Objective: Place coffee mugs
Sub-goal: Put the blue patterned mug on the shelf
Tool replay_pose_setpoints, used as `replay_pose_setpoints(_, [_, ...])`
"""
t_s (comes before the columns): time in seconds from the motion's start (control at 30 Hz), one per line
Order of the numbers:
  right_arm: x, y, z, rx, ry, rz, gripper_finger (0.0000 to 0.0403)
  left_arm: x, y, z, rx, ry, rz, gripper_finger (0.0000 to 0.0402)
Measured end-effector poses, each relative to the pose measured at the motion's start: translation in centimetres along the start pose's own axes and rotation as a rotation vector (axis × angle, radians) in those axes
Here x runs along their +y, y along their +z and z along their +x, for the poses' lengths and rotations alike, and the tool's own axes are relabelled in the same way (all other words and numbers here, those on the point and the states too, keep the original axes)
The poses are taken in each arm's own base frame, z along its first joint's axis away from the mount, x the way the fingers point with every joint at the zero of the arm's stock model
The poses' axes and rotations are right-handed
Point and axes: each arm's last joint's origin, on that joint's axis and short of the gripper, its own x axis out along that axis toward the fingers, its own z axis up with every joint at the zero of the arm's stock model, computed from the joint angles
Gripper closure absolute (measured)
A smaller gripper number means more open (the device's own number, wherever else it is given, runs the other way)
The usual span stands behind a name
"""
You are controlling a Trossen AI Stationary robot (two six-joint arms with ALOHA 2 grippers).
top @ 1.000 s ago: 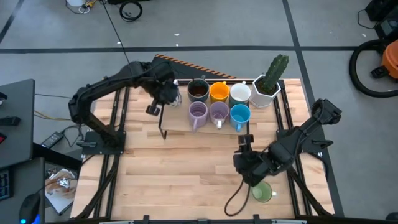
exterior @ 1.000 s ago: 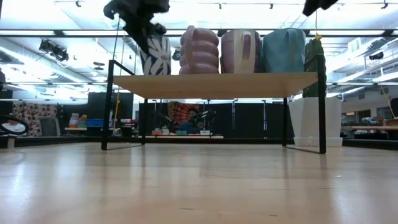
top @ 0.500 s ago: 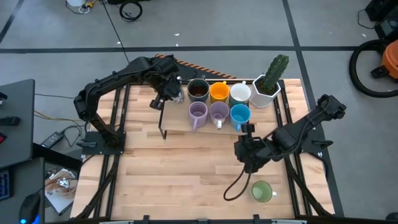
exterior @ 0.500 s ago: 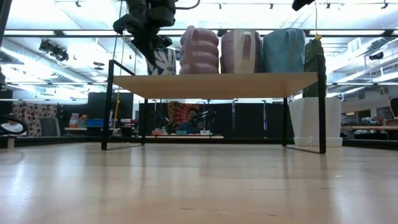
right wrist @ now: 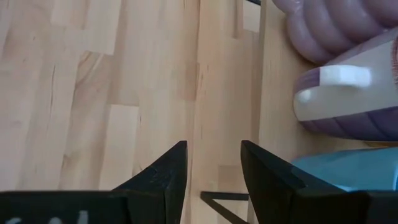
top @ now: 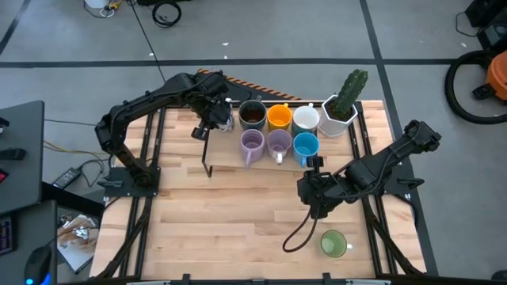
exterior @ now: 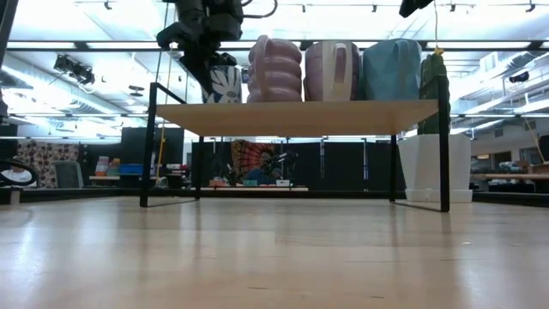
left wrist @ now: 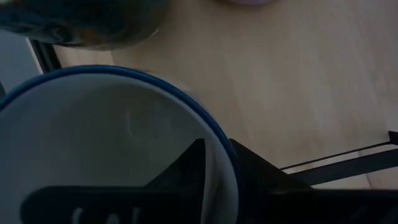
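My left gripper (top: 212, 119) is shut on a white mug with a blue rim and blue flower print (exterior: 225, 84) at the far left corner of a raised wooden shelf (top: 226, 150). On the shelf stand a dark brown (top: 252, 115), an orange (top: 279, 117), a white (top: 306, 119), two lavender (top: 252, 143) (top: 279, 143) and a blue mug (top: 306, 146). A green mug (top: 333, 243) stands on the table near the front right. My right gripper (top: 317, 198) is open and empty above the table, between the shelf and the green mug. My left gripper holds the white mug by its blue rim (left wrist: 221, 134), one finger (left wrist: 186, 171) inside the mug and one (left wrist: 261, 177) outside. The fingers come from above, pointing down. The mug is upright, its bottom at the shelf's top (exterior: 225, 103); whether it rests there I cannot tell.
A white hexagonal pot with a green cactus (top: 341, 107) stands at the shelf's far right end. The shelf's black legs (exterior: 152, 146) rise from the table. A black cable (top: 297, 237) hangs in a loop from my right gripper.
My left gripper has carried the white mug a little toward the table's right edge and down, onto the shelf's far left corner. My right gripper has gone toward the far edge, away from the green mug, which stays on the table.
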Motion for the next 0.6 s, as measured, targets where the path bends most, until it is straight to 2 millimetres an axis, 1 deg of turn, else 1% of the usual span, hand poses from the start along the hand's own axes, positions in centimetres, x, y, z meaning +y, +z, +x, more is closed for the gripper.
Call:
replay_pose_setpoints(0.37, [-0.01,0.0,0.0,0.0,-0.001,0.0,0.0247,-0.21,0.32,0.03,-0.008,-0.002,-0.007,0.0329])
replay_pose_setpoints(0.6, [-0.01,0.0,0.0,0.0,-0.001,-0.004,0.0247,-0.49,0.98,0.02,-0.028,0.01,-0.001,0.0328])
